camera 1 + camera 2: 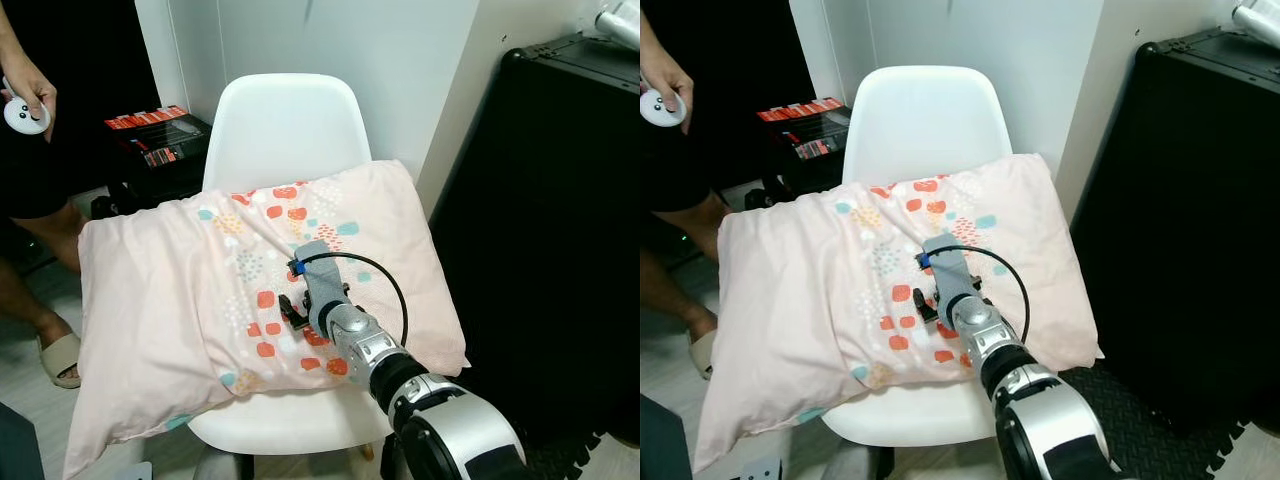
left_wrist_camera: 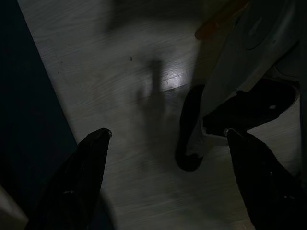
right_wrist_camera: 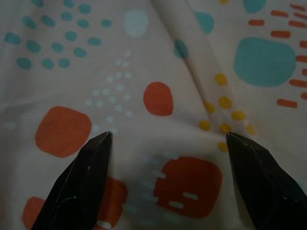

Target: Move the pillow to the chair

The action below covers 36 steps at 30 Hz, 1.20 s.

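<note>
With our right gripper spread empty over the pillow, we judged its overhang off the chair might slide.

Soft matt cloth pillow lies on a smooth glossy plastic chair.

Pink patterned pillow flat across white chair

i see a white wall behind, a black cabinet on the right, pale wood floor, and a person at left.
</note>
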### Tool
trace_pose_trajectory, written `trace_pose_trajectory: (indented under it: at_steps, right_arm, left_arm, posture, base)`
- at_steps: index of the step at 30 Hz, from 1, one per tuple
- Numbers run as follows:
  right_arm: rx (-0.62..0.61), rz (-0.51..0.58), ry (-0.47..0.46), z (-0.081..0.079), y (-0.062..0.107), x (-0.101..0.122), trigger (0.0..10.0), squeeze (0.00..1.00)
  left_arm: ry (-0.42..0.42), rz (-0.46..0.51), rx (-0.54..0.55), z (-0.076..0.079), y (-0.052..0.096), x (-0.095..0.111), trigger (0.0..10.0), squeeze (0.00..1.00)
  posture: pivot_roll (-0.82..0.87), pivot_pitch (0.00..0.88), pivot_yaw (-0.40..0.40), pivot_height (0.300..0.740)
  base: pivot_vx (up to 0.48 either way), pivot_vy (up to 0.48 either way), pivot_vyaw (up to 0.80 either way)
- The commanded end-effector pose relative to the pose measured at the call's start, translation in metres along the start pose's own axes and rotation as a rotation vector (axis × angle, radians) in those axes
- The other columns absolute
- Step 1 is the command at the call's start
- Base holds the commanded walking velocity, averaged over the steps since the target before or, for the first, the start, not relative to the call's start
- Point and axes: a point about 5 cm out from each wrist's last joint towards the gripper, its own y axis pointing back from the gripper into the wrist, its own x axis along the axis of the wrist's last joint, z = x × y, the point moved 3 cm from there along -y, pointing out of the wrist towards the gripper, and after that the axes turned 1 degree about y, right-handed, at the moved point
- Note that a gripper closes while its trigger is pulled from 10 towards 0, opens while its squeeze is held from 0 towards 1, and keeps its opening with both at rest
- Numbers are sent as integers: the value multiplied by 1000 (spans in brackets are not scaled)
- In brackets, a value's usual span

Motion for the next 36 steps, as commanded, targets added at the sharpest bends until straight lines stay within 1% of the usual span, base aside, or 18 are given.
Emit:
trace_pose_trajectory:
  at_steps: [1, 2, 3, 4, 5, 6, 7, 8, 9, 10, 11, 12, 13, 16, 19, 27, 30, 36]
  right_arm:
    - [65, -17, -82, -22, 0, -9, 10000, 0]
    - [92, -2, -142, -24, 0, -6, 10000, 0]
    - [138, 33, -239, -25, 0, 1, 10000, 0]
    - [185, 71, -329, -23, 1, 8, 10000, 0]
    - [215, 99, -384, -22, 1, 13, 10000, 0]
    - [258, 143, -468, -18, 3, 21, 10000, 0]
    - [282, 171, -516, -14, 3, 26, 10000, 0]
    - [282, 171, -516, -14, 3, 26, 10000, 0]
    - [289, 203, -580, -6, 4, 32, 10000, 0]
    - [275, 253, -666, 11, 6, 40, 10000, 0]
    - [275, 253, -666, 11, 6, 40, 10000, 0]
    - [254, 297, -763, 26, 8, 45, 10000, 0]
    - [242, 310, -793, 33, 9, 47, 10000, 0]
    - [227, 330, -839, 45, 11, 45, 10000, 0]
    - [213, 379, -935, 58, 15, 42, 10000, 0]
    - [191, 431, -972, 77, 20, 41, 10000, 0]
    - [197, 440, -977, 79, 22, 39, 10000, 0]
    - [240, 424, -952, 73, 23, 30, 10000, 0]
  left_arm:
    - [-17, -70, -76, 23, 2, -20, 10000, 0]
    - [-17, -70, -75, 23, 2, -20, 10000, 0]
    - [-17, -71, -75, 23, 2, -20, 10000, 0]
    - [-16, -71, -74, 22, 2, -20, 10000, 0]
    - [-16, -71, -74, 22, 3, -20, 10000, 0]
    - [-15, -72, -73, 22, 3, -21, 10000, 0]
    - [-15, -72, -73, 22, 3, -21, 10000, 0]
    - [-15, -72, -73, 22, 3, -21, 10000, 0]
    - [-16, -73, -73, 22, 3, -21, 10000, 0]
    - [-16, -74, -73, 21, 3, -21, 10000, 0]
    - [-16, -74, -73, 21, 3, -21, 10000, 0]
    - [-18, -75, -74, 21, 3, -21, 10000, 0]
    - [-18, -74, -75, 21, 3, -21, 10000, 0]
    - [-19, -72, -77, 22, 3, -20, 10000, 0]
    - [-20, -70, -78, 22, 2, -19, 10000, 0]
    - [-23, -65, -78, 22, 2, -17, 10000, 0]
    - [-24, -65, -79, 21, 2, -17, 10000, 0]
    - [-27, -64, -85, 23, 2, -16, 10000, 0]
  posture:
    - [83, 69, -106, 545]
    - [83, 69, -106, 545]
    - [83, 69, -106, 545]
    - [85, 68, -105, 545]
    - [85, 68, -105, 545]
    - [85, 68, -104, 545]
    - [85, 68, -104, 545]
    - [85, 68, -104, 545]
    - [85, 67, -103, 545]
    - [80, 69, -97, 545]
    - [80, 69, -97, 545]
    - [80, 69, -97, 545]
    - [75, 71, -92, 545]
    - [73, 71, -91, 545]
    - [75, 69, -88, 555]
    - [73, 71, -80, 585]
    - [72, 71, -80, 600]
    - [68, 70, -80, 630]
  base:
    - [0, 0, 0]
    - [0, 0, 0]
    - [0, 0, 0]
    - [0, 0, 0]
    - [0, 0, 0]
    - [0, 0, 0]
    - [0, 0, 0]
    - [0, 0, 0]
    - [0, 0, 0]
    - [0, 0, 0]
    - [0, 0, 0]
    - [0, 0, 0]
    - [0, 0, 0]
    - [0, 0, 0]
    - [0, 0, 0]
    - [0, 0, 0]
    - [0, 0, 0]
    - [0, 0, 0]
